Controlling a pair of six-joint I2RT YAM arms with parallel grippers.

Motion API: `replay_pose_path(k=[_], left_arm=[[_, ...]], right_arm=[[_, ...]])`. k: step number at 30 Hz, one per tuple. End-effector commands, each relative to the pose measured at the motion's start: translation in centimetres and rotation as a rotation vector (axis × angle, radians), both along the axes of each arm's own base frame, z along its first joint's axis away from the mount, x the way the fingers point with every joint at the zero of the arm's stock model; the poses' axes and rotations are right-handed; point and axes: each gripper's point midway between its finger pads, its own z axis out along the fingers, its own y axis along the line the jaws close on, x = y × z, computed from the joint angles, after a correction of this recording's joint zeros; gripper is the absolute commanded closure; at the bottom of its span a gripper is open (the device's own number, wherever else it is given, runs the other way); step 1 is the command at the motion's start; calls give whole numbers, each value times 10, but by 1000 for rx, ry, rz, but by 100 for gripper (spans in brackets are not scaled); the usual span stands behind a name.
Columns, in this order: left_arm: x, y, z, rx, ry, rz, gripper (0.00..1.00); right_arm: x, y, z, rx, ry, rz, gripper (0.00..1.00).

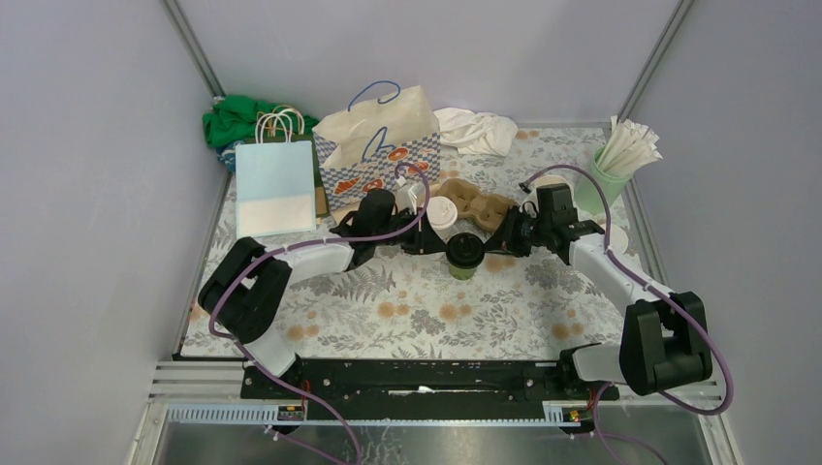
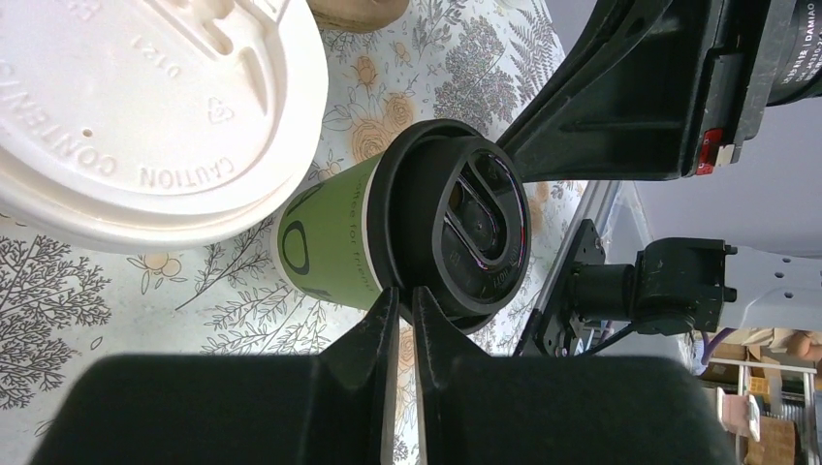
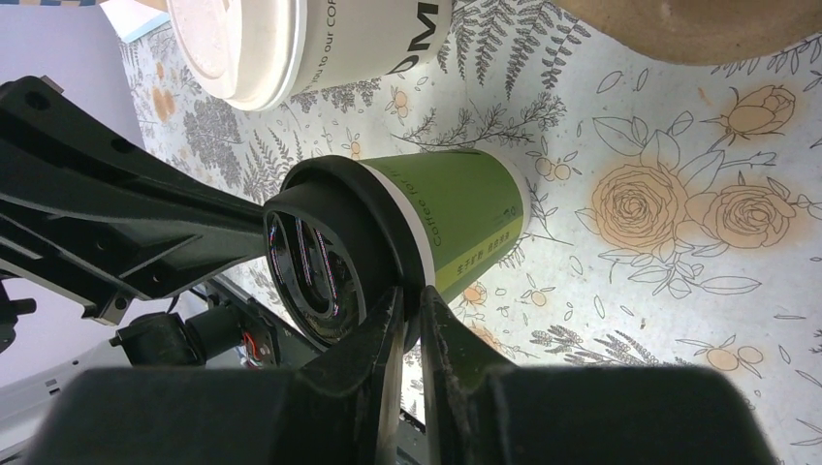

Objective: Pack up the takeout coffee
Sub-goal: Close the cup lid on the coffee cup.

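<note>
A green paper cup (image 1: 463,268) with a black lid (image 1: 465,249) stands upright mid-table. My left gripper (image 1: 438,242) is at its left and my right gripper (image 1: 492,242) at its right, both at lid height. In the left wrist view the jaws are nearly closed and the gripper (image 2: 405,291) has its tips against the black lid's (image 2: 465,223) rim, beside the green cup wall (image 2: 325,242). In the right wrist view the gripper (image 3: 407,293) is likewise shut, with its tips at the lid (image 3: 310,257) edge above the cup wall (image 3: 465,223). A cream cup with a white lid (image 1: 442,213) (image 2: 145,107) (image 3: 291,39) stands just behind.
A brown cardboard cup carrier (image 1: 480,203) lies behind the cups. A patterned paper bag (image 1: 383,145) and a light blue bag (image 1: 276,184) stand at the back left. A mint tumbler of wrapped straws (image 1: 611,174) is at the right, with white cloth (image 1: 480,131) and green cloth (image 1: 233,116) at the back.
</note>
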Motion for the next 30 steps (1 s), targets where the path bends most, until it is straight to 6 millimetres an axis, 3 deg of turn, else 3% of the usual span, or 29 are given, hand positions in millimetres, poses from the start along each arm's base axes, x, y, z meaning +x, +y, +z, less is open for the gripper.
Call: replay_pose_path(k=[1, 8, 18, 22, 30], left_arm=[[-8, 12, -40, 94, 31, 14, 90], [-15, 21, -62, 126, 55, 25, 92], [-18, 23, -73, 138, 73, 26, 94], [-12, 20, -53, 126, 39, 30, 94], [10, 7, 13, 84, -60, 31, 89]], right_arm=[[-27, -10, -43, -71, 118, 2, 84], [-31, -12, -52, -78, 133, -4, 84], [-32, -12, -54, -80, 138, -5, 84], [-24, -11, -37, -76, 100, -6, 83], [0, -7, 12, -65, 8, -9, 83]])
